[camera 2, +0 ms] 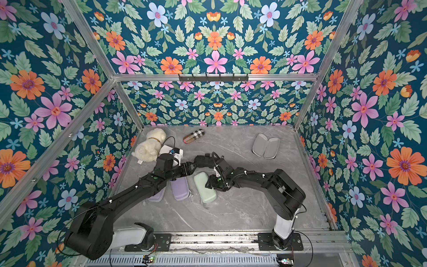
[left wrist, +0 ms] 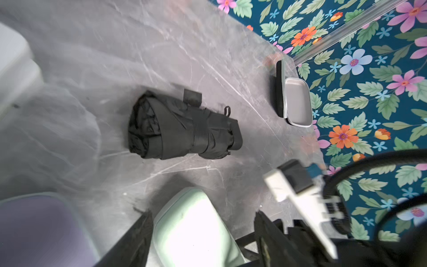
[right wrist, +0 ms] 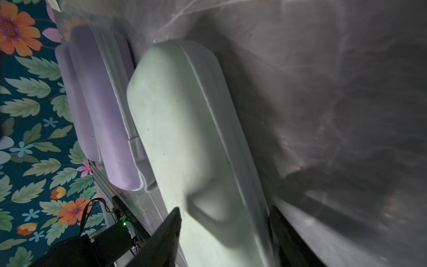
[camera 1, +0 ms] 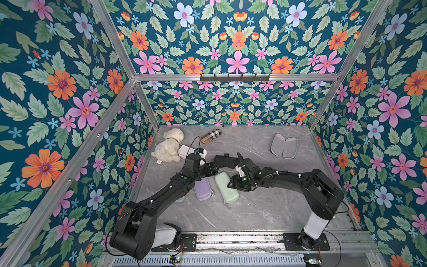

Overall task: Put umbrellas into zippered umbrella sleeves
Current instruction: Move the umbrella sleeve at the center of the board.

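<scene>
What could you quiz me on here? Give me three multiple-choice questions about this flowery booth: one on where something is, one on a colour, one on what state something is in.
1. Where does the white plush dog sit on the table?
A. At the near edge, by the arms' bases
B. Near the far left corner
C. Inside a case

2. What colour is the folded umbrella lying loose in the left wrist view?
A. Black
B. Red
C. Yellow

3. How is the zip case near the far right corner?
A. Zipped shut
B. Open with an umbrella inside
C. Open and empty

Answers:
1 B: both top views show it close to where the far and left walls meet.
2 A: its crinkled fabric and strap are black.
3 C: both halves show bare grey lining.
</scene>
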